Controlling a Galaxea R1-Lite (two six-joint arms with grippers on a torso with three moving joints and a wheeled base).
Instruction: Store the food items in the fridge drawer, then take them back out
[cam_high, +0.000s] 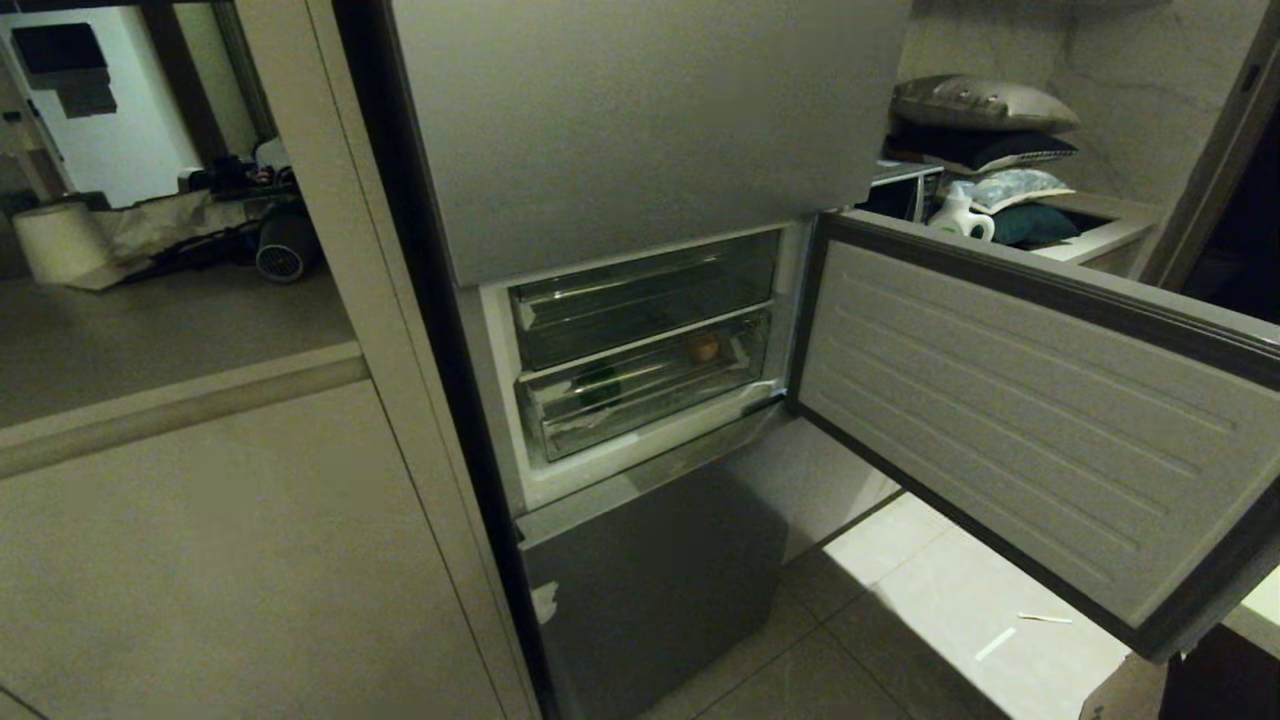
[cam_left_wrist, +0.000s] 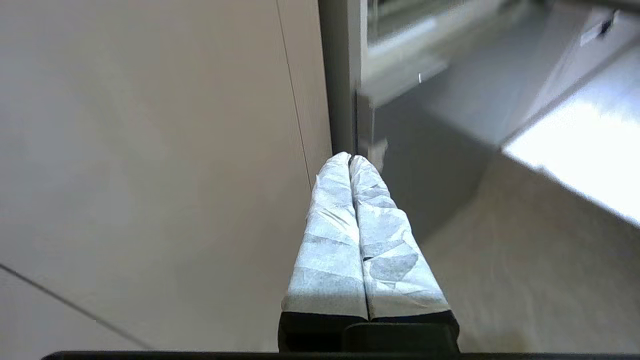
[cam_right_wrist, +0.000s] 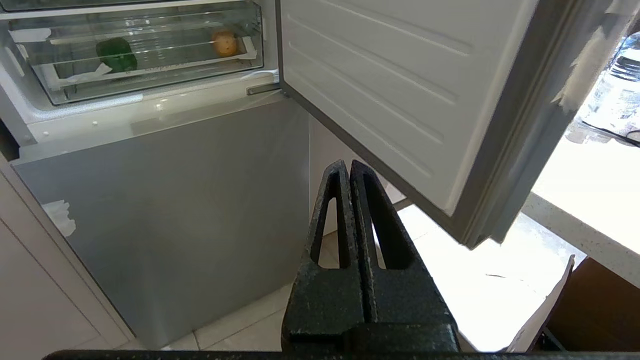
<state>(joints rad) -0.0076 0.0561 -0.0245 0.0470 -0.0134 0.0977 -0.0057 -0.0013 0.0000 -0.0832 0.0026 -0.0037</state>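
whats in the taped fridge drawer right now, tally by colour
Orange-brown: 1, a round fruit at the drawer's door-hinge end
Dark green: 1, a lumpy item toward the other end
Total: 2 food items in the fridge drawer, each lying apart from the other.

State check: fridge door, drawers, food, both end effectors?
Fridge door: swung open.
Fridge drawer: pushed in, holding food.
Upper drawer: pushed in.
Orange fruit: inside fridge drawer.
Green item: inside fridge drawer.
Left end effector: shut, empty.
Right end effector: shut, empty.
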